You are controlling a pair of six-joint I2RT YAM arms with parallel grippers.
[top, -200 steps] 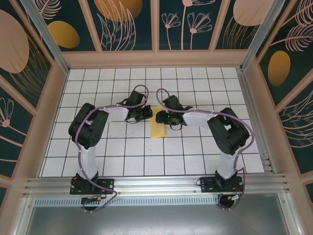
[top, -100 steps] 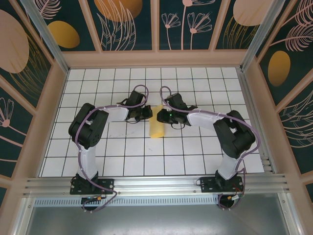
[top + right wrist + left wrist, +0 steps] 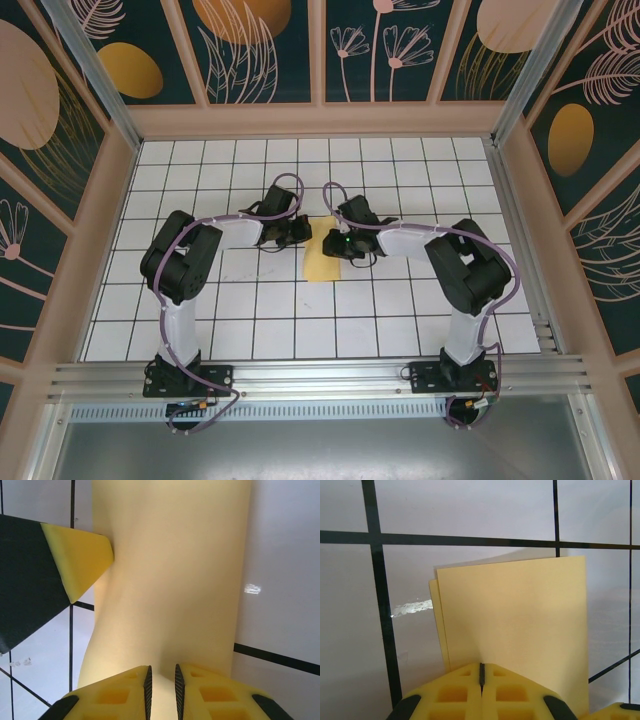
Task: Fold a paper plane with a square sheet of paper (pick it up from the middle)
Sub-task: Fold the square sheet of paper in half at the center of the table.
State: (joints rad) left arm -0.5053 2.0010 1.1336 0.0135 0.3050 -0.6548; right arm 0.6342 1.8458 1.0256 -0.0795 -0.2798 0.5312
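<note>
**The square sheet of paper [image 3: 320, 266]: folded double, mid-table**

I see it as a plain pale-yellow oblong near the middle of the white grid [image 3: 250, 310]. From the left wrist its two layers sit slightly out of line (the under layer peeks past one side edge). From the right wrist its surface bows gently rather than lying flat.

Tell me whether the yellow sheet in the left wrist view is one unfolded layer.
No, the sheet is doubled: a second layer's edge peeks out at its left side.
</note>
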